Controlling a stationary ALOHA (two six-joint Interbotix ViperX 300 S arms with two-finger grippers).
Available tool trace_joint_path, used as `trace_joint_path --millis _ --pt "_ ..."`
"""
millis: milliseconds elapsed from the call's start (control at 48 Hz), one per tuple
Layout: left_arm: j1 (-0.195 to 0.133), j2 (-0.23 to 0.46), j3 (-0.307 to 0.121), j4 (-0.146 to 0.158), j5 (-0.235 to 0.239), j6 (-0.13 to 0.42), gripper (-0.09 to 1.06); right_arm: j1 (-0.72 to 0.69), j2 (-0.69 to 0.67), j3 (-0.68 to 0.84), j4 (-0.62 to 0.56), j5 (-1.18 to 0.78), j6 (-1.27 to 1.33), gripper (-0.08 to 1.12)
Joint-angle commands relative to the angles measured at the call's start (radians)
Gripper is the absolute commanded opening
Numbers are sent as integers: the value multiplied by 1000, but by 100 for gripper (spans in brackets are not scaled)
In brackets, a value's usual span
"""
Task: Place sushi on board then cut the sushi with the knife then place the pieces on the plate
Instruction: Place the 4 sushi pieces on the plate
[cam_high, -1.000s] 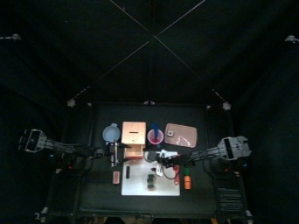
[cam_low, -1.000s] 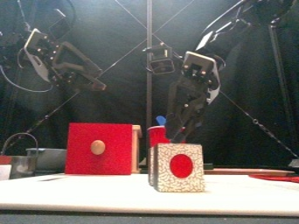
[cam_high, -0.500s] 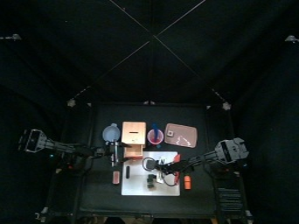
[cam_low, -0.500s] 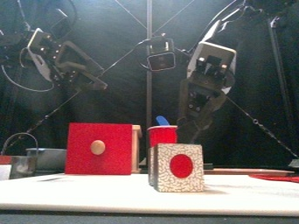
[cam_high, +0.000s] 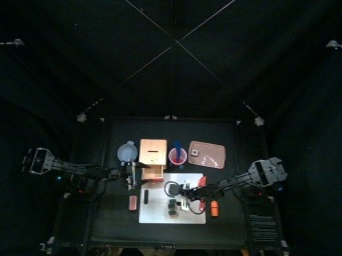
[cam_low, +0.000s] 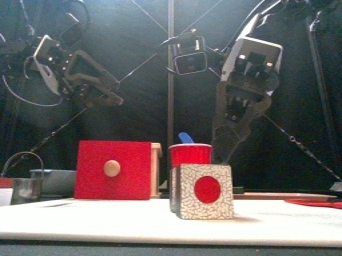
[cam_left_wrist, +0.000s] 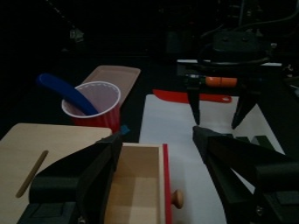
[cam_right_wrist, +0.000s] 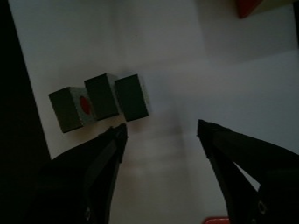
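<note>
The sushi roll stands on the white board at the counter's near middle. Its blocks look light and stiff and likely to part, so it is best squeezed end to end. The right tool hovers spread above it; the left tool is spread by the wooden box.

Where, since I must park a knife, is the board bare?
Bare: the white cutting board beside the dark green sushi roll, under the open right claw. Crowded: behind it, pale wooden box, red cup, flat pink tray.
</note>
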Motion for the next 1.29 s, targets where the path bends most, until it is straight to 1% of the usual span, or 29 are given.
trace_joint_path --millis 21,458,812,1042,1146,1292 --pt "6 0 -25 0 -6 0 97 3 -12 -26 -2 -17 0 95" --pt "6 0 -17 0 -5 0 97 6 31 -44 -2 -26 0 95" --pt "6 2 -14 0 -5 -2 97 -3 52 -52 -26 -26 -2 95" --pt "6 2 -9 -9 -5 -2 97 -3 75 -69 -38 -26 -2 95" --pt "6 0 -3 -9 -3 -2 97 -3 86 -75 -34 -26 0 95" --pt "6 0 -2 -17 -5 0 97 -3 89 -80 -23 -25 0 94"
